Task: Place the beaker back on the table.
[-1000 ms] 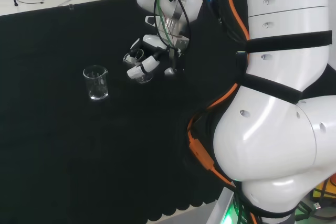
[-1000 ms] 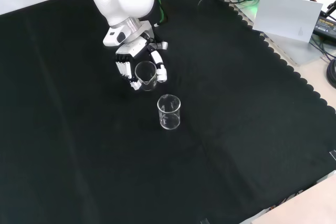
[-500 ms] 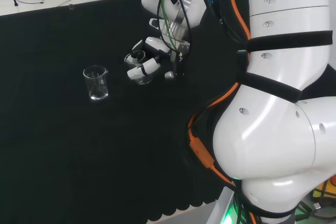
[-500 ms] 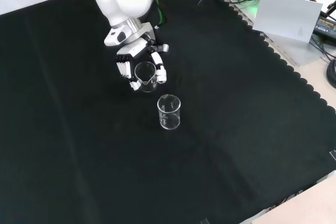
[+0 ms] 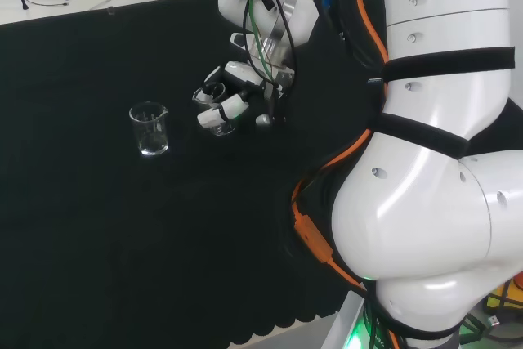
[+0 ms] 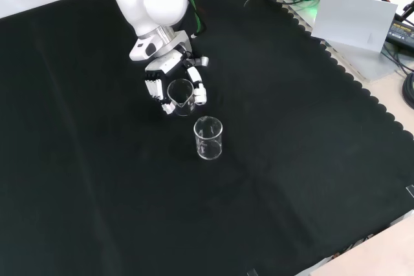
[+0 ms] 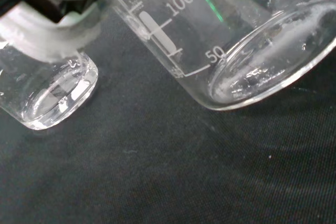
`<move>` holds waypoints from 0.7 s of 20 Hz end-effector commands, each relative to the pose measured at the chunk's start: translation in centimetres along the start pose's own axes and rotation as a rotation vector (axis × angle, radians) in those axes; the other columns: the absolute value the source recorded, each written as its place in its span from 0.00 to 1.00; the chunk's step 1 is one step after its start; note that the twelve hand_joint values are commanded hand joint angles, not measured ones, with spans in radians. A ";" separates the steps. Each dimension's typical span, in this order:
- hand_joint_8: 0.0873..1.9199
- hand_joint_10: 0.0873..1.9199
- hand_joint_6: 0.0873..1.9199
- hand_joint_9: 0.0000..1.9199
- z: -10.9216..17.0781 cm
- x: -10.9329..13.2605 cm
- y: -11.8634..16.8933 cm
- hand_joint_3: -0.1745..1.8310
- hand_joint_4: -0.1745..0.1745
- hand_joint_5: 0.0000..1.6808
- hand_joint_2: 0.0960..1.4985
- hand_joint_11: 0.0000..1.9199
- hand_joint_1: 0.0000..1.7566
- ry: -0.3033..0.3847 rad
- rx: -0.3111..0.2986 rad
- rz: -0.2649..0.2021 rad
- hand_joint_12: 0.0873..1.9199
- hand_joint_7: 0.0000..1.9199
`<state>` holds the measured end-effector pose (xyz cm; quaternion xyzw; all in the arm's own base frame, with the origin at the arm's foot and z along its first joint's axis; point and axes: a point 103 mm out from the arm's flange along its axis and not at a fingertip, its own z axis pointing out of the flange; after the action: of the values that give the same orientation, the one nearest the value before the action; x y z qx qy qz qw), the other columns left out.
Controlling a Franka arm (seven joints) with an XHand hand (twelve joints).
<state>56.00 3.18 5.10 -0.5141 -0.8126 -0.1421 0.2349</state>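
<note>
Near the far middle of the counter (image 6: 97,179) in the front view, we have the robot hand (image 6: 169,82) curled around the beaker (image 6: 180,95), grasping it between fingers and thumb. A second beaker (image 6: 207,138) stands free on the cloth, near, at about five o'clock from the held one in this view. In the wrist view the held beaker (image 7: 247,51) looks tilted, and its base seems to be just above the cloth or touching it only at one edge; we cannot tell which. We judge that the lowering step is in hand and the release is not yet done. The next move calls for us to bring the base flat and upright on the cloth, apart from the second beaker, and then to open the fingers.
</note>
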 end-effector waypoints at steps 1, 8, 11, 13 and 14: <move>0.08 0.26 0.35 0.71 0.1 0.2 0.1 0.45 0.62 0.75 0.38 0.67 0.66 -0.001 -0.002 0.004 0.39 0.82; 0.05 0.22 0.39 0.63 0.1 -0.1 -0.5 0.35 0.90 0.69 0.48 0.46 0.63 0.009 0.036 0.003 0.51 0.73; 0.06 0.25 0.39 0.55 0.2 -0.3 -0.8 0.34 0.72 0.60 0.44 0.30 0.60 -0.002 0.046 0.009 0.62 0.65; 0.11 0.28 0.41 0.49 0.2 -0.3 -1.0 0.41 0.57 0.52 0.36 0.23 0.58 -0.002 0.053 0.017 0.65 0.58; 0.14 0.29 0.42 0.46 0.1 -0.3 -1.1 0.43 0.54 0.48 0.34 0.19 0.57 -0.008 0.051 0.020 0.66 0.54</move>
<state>55.42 2.76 4.83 -0.5129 -0.8130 -0.1232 0.2467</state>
